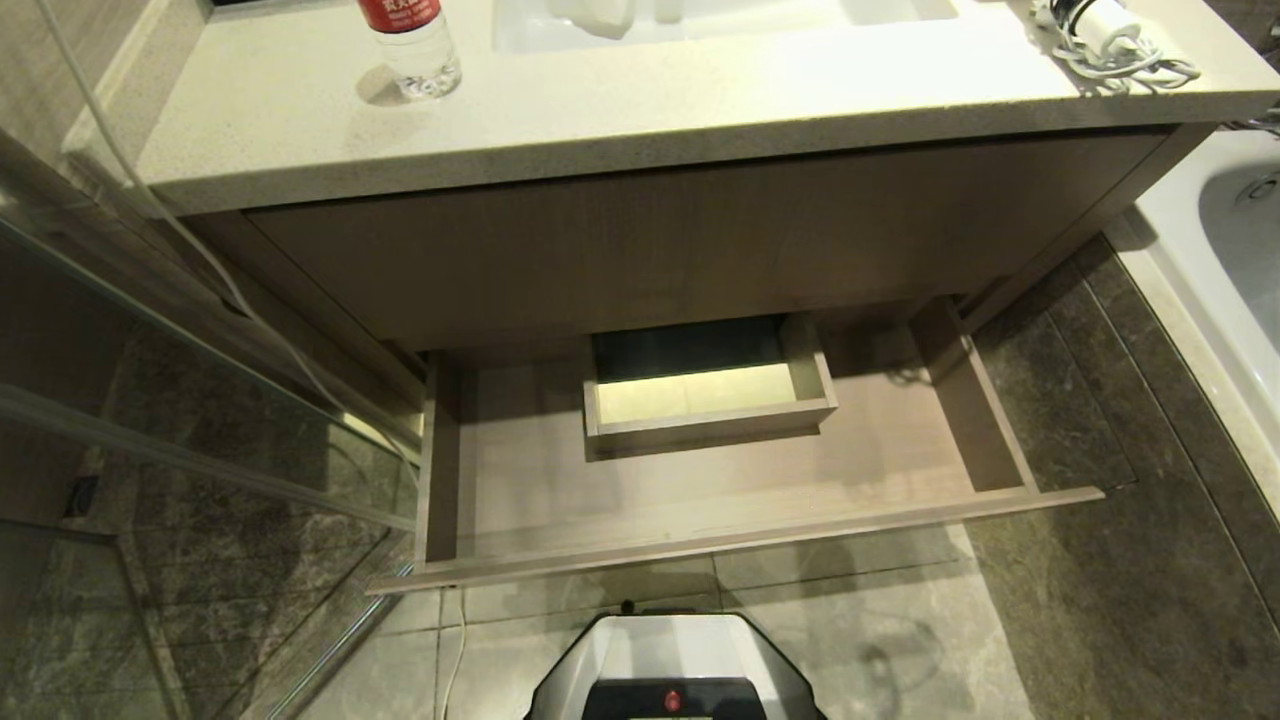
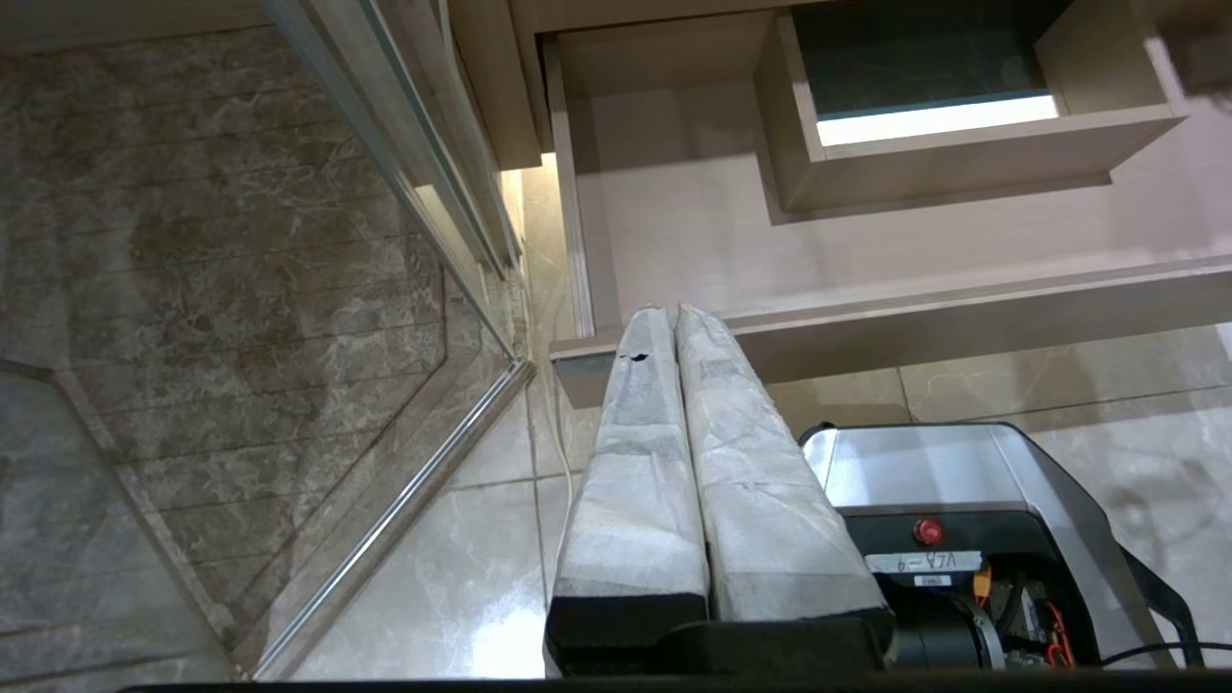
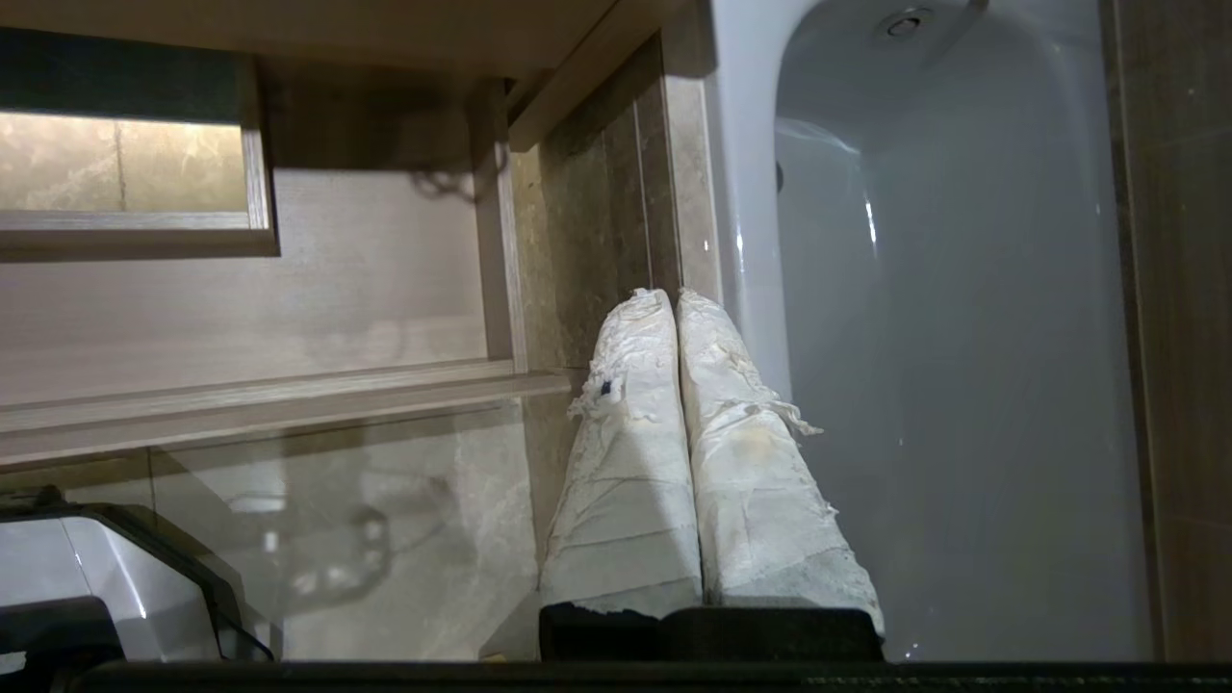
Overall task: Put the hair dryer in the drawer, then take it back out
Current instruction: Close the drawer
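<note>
Countertop (image 1: 650, 110) spans the top of the head view, wood panel under it. Drawer (image 1: 700, 490) pulled open at frame centre, nothing in it, boxed cut-out (image 1: 708, 395) mid-interior. Bathtub (image 1: 1215, 260) at right edge, glass panel (image 1: 150, 400) on the left. Robot base (image 1: 670, 670) bottom centre. Water bottle (image 1: 412, 45) upper left on the counter. Hair dryer (image 1: 1105, 30) upper right corner on the counter, cord coiled beside it. Left gripper (image 2: 677, 313) fingers pressed together, holding nothing, over the drawer's front corner. Right gripper (image 3: 676, 298) fingers together, holding nothing, beside the tub.
</note>
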Robot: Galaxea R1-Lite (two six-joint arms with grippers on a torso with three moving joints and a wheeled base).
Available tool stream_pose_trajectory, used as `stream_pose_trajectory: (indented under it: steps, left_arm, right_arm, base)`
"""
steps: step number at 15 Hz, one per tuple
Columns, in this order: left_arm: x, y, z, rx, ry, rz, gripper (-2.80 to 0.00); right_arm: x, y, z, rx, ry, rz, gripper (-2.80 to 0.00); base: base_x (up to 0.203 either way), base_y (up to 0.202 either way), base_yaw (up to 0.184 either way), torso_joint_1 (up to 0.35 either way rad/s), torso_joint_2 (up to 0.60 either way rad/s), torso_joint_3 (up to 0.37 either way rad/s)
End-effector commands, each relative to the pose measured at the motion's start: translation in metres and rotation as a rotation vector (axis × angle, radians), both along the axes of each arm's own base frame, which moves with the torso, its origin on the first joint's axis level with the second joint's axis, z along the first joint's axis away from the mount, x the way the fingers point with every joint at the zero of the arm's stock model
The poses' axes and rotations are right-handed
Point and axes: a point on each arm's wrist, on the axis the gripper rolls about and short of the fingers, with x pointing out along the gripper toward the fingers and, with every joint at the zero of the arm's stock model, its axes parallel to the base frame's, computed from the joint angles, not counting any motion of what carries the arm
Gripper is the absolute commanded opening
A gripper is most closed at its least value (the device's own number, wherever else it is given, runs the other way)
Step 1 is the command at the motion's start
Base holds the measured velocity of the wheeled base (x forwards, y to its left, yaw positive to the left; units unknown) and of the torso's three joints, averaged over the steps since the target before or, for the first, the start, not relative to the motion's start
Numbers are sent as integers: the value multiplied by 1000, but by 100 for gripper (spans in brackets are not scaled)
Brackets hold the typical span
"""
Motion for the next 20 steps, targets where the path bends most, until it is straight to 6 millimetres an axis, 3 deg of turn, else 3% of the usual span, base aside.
stream_pose_trajectory:
  steps: [1, 7, 16, 20]
  left_arm:
    - [0, 0, 0, 0, 1, 0, -280]
    - [0, 0, 0, 0, 0, 0, -280]
    - [0, 0, 0, 0, 0, 0, -280]
    - [0, 0, 0, 0, 1, 0, -280]
  right_arm:
    - [0, 0, -4, 0, 19, -2, -280]
    - [-1, 0, -16, 5, 54, -6, -280]
    - [2, -1, -25, 9, 92, -9, -280]
    - [4, -1, -35, 14, 132, -9, -280]
  base:
    - [0, 0, 0, -207, 325, 105]
    - [0, 0, 0, -230, 377, 141]
    - [0, 0, 0, -348, 515, 163]
    - [0, 0, 0, -105, 394, 248]
